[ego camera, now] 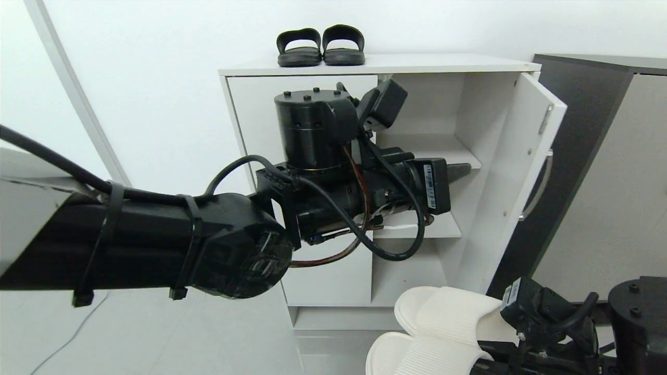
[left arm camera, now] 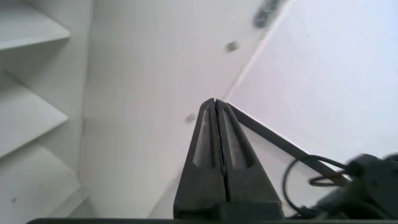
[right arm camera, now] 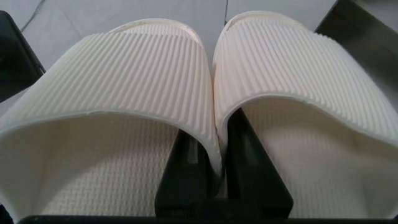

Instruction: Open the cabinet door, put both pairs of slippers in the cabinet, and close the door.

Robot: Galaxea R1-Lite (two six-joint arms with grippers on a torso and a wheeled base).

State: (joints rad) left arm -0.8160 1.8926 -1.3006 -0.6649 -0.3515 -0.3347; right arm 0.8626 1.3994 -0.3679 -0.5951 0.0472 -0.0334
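Note:
A pair of black slippers (ego camera: 320, 47) stands on top of the white cabinet (ego camera: 302, 104). The cabinet's right door (ego camera: 513, 177) is swung open and its left door is closed. My left gripper (ego camera: 465, 169) (left arm camera: 215, 103) is in front of the open half, shut with nothing between its fingers, pointing at the inner face of the open door. Low at the front right, my right gripper (ego camera: 487, 354) (right arm camera: 219, 177) is shut on the inner straps of a pair of white ribbed slippers (ego camera: 437, 328) (right arm camera: 124, 81), held side by side below the cabinet opening.
The open half has two white shelves (ego camera: 432, 151) (left arm camera: 31, 31). A curved metal handle (ego camera: 539, 187) sits on the outer face of the open door. A dark grey cabinet (ego camera: 599, 182) stands right behind that door. My left arm stretches across the cabinet's closed left door.

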